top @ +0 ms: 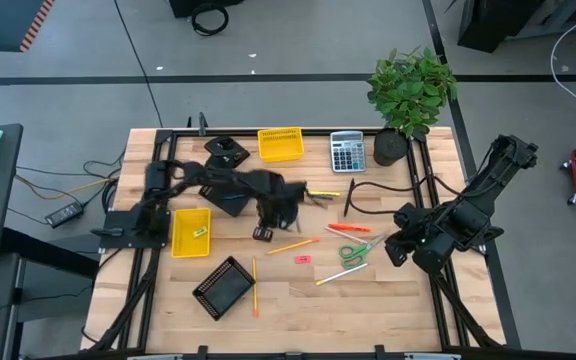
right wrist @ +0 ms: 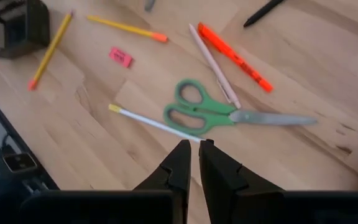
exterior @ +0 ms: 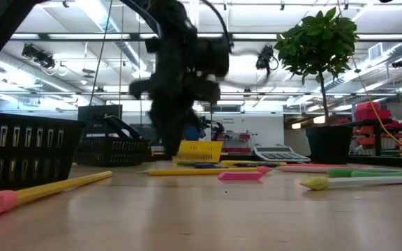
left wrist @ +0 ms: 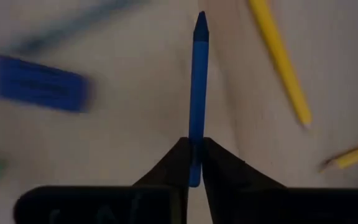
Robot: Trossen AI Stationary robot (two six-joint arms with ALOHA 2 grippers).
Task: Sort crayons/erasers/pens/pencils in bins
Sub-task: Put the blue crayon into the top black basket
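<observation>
Gripping a blue crayon (left wrist: 197,93) between its two fingers, the left hand (top: 264,231) is hanging over the middle of the surface (top: 368,300), just right of the yellow bin (top: 190,231) that is holding a small eraser (top: 199,232). The crayon is sticking straight out past the fingertips, clamped near its blunt end, with its point aimed away from the wrist. A blue eraser (left wrist: 39,90) is lying blurred on the wood beside it, and yellow pencils (left wrist: 281,59) are lying on the other side.

The right hand (top: 396,249) is hovering at the right side of the surface, its fingers drawn nearly together and holding nothing, above the green-handled scissors (right wrist: 213,113). A pink eraser (right wrist: 121,57) is lying left of the scissors, an orange marker (right wrist: 235,57) and a pale pen (right wrist: 213,63) are lying beyond them, and a white stick with a yellow tip (right wrist: 148,120) is lying on their near side.

A second yellow bin (top: 280,144) is sitting at the far edge beside the calculator (top: 347,152), and a black mesh bin (top: 224,287) is resting near the front left with a pencil (top: 254,286) alongside.
</observation>
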